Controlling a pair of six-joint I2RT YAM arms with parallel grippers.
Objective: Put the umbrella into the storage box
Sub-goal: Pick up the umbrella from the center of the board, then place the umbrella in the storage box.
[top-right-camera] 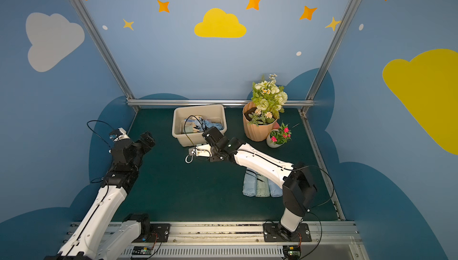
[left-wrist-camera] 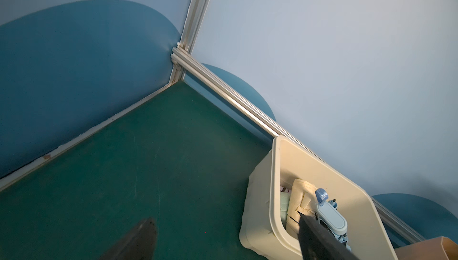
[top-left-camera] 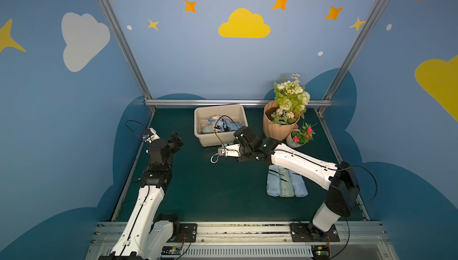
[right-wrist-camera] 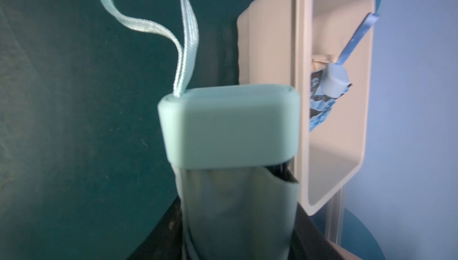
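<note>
- The right gripper (right-wrist-camera: 235, 224) is clamped on the mint-green umbrella (right-wrist-camera: 228, 127) just below its handle, and the strap loop (right-wrist-camera: 189, 43) curls free beyond it.
- This umbrella is outside the storage box (top-left-camera: 213, 140), just at 6 o'clock of its near wall, over the green mat (top-left-camera: 198, 192).
- Other folded umbrellas (top-left-camera: 233, 126) lie inside the box.
- Three rolled umbrellas (top-left-camera: 285, 184) lie side by side on the mat at 4 o'clock of the gripper.
- The left gripper (top-left-camera: 176, 139), fingers apart and empty, hovers well off at 9 o'clock of the box.
</note>
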